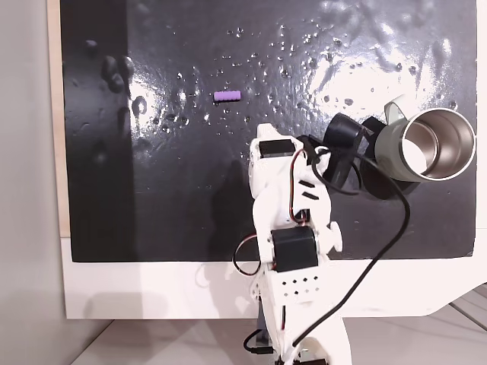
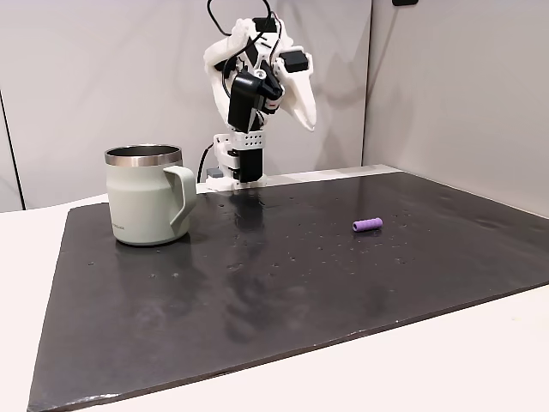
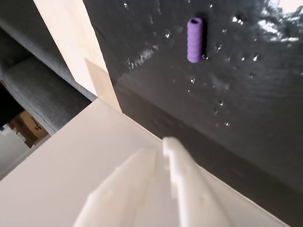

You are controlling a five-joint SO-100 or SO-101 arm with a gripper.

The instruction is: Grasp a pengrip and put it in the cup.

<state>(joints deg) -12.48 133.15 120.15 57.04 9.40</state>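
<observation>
The arm [image 2: 257,94] is folded up high at the back of the desk [image 2: 480,343], its white fingers [image 3: 165,189] lifted well clear of the black mat [image 2: 257,292] and carrying nothing; in the wrist view they lie pressed together into one pale wedge, so they look clenched. The pengrip [image 3: 194,39] lies on its side on the mat, well ahead of the fingertips in the wrist view and apart from them, a short purple ribbed tube with an open end. In a fixed view from above, the pengrip [image 1: 227,96] sits beyond the arm and to its left, while the cup [image 1: 426,144] stands to the arm's right, steel interior showing. In the other fixed view the cup [image 2: 147,196] stands upright on the mat, handle toward the pengrip [image 2: 367,225], the two well apart.
</observation>
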